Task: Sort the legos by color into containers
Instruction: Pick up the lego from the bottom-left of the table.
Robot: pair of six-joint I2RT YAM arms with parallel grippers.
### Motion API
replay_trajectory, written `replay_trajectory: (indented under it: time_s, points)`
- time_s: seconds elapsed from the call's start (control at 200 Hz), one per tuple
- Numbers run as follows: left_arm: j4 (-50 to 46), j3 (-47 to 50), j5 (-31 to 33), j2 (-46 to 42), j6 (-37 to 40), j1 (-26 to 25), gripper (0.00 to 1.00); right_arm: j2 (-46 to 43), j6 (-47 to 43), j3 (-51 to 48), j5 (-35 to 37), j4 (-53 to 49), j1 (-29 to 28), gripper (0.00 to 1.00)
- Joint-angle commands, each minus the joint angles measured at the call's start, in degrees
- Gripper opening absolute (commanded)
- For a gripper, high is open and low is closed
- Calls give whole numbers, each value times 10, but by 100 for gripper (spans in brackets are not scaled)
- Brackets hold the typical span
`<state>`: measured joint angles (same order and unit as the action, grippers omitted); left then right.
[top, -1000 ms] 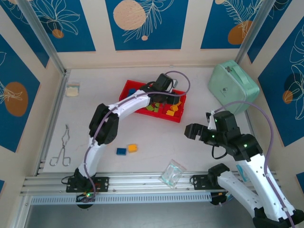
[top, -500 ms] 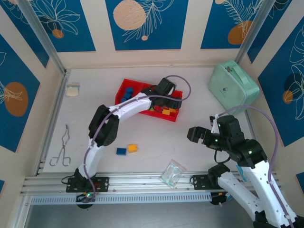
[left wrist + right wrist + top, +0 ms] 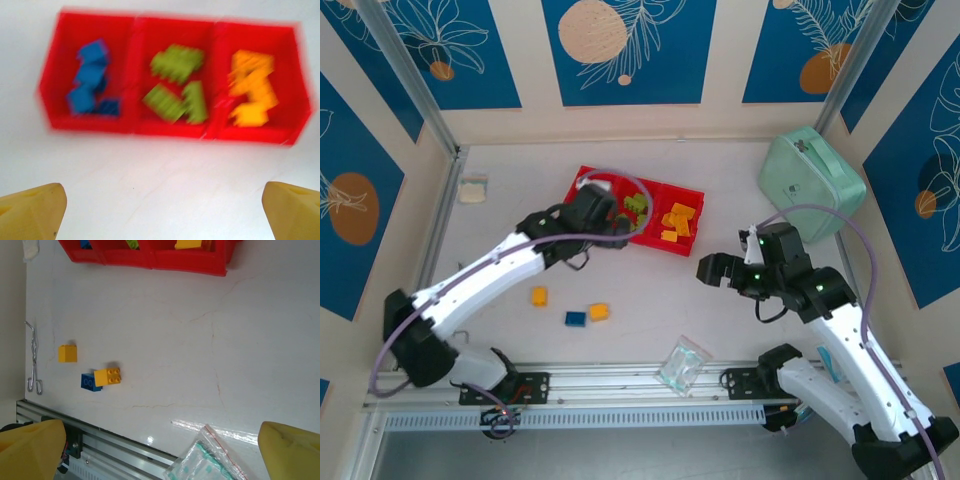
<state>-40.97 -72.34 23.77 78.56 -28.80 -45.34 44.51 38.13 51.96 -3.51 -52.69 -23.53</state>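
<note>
The red tray [image 3: 690,192] lies at the middle back, its three containers side by side. In the blurred left wrist view the tray [image 3: 135,127] holds blue legos [image 3: 90,80] on the left, green legos [image 3: 175,82] in the middle and yellow-orange legos [image 3: 252,87] on the right. Three loose legos lie on the table: a yellow one [image 3: 538,296], a blue one [image 3: 576,318] and a yellow-orange one [image 3: 599,311]. My left gripper [image 3: 612,228] [image 3: 162,215] hangs open and empty just before the tray's near wall. Right of the tray, my right gripper [image 3: 710,270] [image 3: 160,450] is open and empty.
A mint-green zipped case [image 3: 810,182] stands at the back right. A clear plastic bag [image 3: 682,364] lies by the front rail. Metal tongs [image 3: 450,310] lie at the left and a small pale pad [image 3: 473,189] sits at the back left.
My left gripper has opened and drawn back from over the tray toward its near side, with the arm swinging out to the left. A yellow lego formerly under that arm now shows.
</note>
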Motion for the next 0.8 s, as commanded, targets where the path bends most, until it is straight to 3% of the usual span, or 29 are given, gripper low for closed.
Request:
replay_trajectory:
  time_s: [0.0,0.15,0.305,0.45,0.795]
  points:
    - [-143,90,61,-47,-90,5,100,8,-14,-9,-29,23,-7,99]
    - [-147,215,29,-110,-133,23,99,15,-4,-12,-29,38,-17,99]
    - [-107,292,-7,-116,-136,89,99,18,6,-18,-25,49,-29,99]
    - [-62,317,-43,-70,-129,128,100,17,8,-14,-10,42,-41,99]
    - [26,331,-93,10,-102,182,81,0,5,-16,11,25,-42,99]
